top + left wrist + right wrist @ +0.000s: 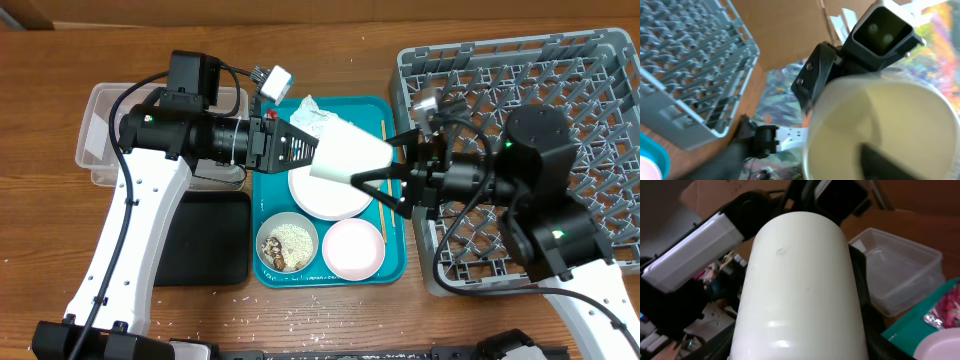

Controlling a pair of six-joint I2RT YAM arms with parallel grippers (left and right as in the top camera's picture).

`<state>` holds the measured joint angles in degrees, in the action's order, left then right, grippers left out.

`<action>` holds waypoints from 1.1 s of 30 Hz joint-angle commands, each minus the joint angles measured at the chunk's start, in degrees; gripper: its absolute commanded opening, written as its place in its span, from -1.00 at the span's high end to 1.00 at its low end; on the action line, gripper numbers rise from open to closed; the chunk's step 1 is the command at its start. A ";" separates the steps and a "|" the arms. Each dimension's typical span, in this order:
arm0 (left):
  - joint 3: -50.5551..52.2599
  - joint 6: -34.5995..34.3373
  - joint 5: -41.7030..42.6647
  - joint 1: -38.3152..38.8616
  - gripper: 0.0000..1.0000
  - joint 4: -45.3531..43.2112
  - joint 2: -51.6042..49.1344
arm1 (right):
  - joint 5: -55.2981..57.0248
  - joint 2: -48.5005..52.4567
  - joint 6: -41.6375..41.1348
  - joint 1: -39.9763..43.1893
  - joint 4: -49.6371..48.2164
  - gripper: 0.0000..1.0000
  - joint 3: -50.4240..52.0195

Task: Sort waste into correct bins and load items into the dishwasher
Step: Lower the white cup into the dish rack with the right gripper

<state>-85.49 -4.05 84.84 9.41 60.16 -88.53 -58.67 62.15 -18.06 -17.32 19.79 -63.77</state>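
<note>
Overhead, the cup (350,155) is seen held above the tray (395,250) with left fingers (885,159) opening at its rim, right fingers (378,192) astride it, grip untellable; a handover toward the rack (600,120) is judged, needing right closure first.

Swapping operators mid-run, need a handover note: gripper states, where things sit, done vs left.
Left gripper: opening at the white cup, held sideways above the teal tray.
Right gripper: fingers either side of the cup's far end; can't tell if it grips.
On the tray: plate, bowl holding crumbs, pink bowl, chopsticks at the right edge, tissue, wrapper.
Clear tub and black tray sit left, rack right.
Done: nothing visibly binned or racked.
Left: likely pass the cup to the rack, load the dishes, bin the waste.
</note>
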 commanded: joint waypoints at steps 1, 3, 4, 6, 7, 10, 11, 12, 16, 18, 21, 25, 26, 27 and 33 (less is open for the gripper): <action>-0.50 -1.07 -7.28 -0.20 -1.00 0.07 -0.22 | 0.52 -3.43 0.50 6.08 4.11 -0.18 -1.20; -0.50 -3.50 -12.28 -1.16 -1.00 0.63 -0.22 | 6.34 -5.03 0.74 10.51 11.74 -0.17 -1.20; -0.50 -3.89 -13.68 -1.64 -1.00 0.92 -0.20 | 10.78 -5.64 0.85 12.13 15.76 -0.17 -1.20; -0.52 -3.87 -15.56 -2.54 -1.00 1.31 -0.09 | 22.69 -6.78 0.22 14.75 25.38 -0.15 -1.27; -0.52 -3.87 -16.44 -2.82 -1.00 1.38 0.13 | 28.20 -7.21 0.22 15.41 29.90 -0.13 -1.27; -0.90 -4.07 -20.59 -2.93 -1.00 1.42 1.16 | 39.15 -7.56 -0.79 15.15 40.00 -0.12 -1.25; -1.18 -4.76 -22.75 -2.91 -1.00 1.44 1.64 | 42.38 -7.37 -2.12 14.73 43.78 -0.12 -1.25; -1.60 -5.70 -25.29 -2.75 -1.00 1.51 2.29 | 45.05 -6.86 -3.37 14.36 46.86 -0.12 -1.22; -3.85 -8.57 -34.27 -2.19 -1.00 1.51 5.11 | 53.90 -2.82 -6.19 13.53 55.52 -0.12 -1.16; -4.55 -9.33 -37.38 -2.10 -1.00 1.49 6.75 | 55.01 -0.28 -6.19 13.53 56.28 -0.12 -1.11; -4.72 -9.77 -40.37 -2.10 -1.00 1.64 9.07 | 55.82 4.07 -6.21 13.53 56.28 -0.12 -1.11; -4.72 -9.68 -42.71 -2.08 -1.00 3.72 10.93 | 56.78 10.40 -6.88 13.53 56.50 -0.13 -1.11; -4.72 -9.66 -43.34 -2.10 -1.00 4.33 11.08 | 56.11 12.02 -6.84 13.53 56.78 -0.13 -1.11; -4.72 -9.66 -43.82 -2.10 -1.00 4.79 11.10 | 55.56 13.25 -6.82 13.53 57.27 -0.14 -1.11; -4.72 -9.20 -45.03 -2.10 -1.00 6.73 11.21 | 54.34 15.74 -5.97 12.76 58.10 -0.68 -1.57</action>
<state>-89.32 -13.39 41.65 6.76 66.70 -77.52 -4.49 78.76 -24.32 -3.84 78.48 -64.23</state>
